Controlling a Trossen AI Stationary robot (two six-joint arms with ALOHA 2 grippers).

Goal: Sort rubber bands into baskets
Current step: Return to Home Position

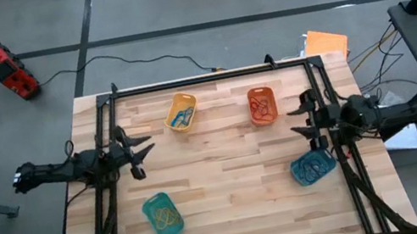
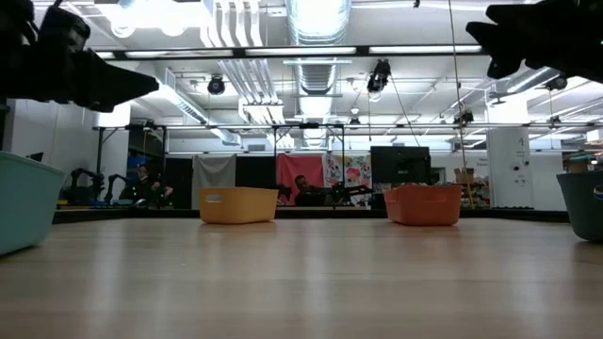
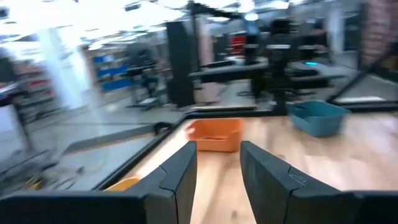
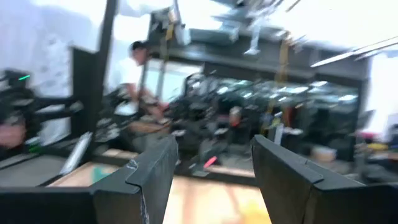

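1. On the pale wooden table (image 1: 227, 174) we see a yellow plastic basket (image 1: 186, 97) and an orange plastic basket (image 1: 259, 90) near the far edge, a teal-green plastic basket (image 1: 154, 199) toward the near-left corner, and a blue-teal plastic basket (image 1: 297, 174) by the right edge.
2. Thin rubber bands (image 1: 260, 109) lie inside them.
3. The left gripper (image 1: 149, 143) hangs by the left edge and the right gripper (image 1: 291, 119) by the right edge. Both jaws are apart and empty.

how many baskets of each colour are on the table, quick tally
yellow basket: 1
orange basket: 1
teal-green basket: 1
blue basket: 1
total: 4 baskets
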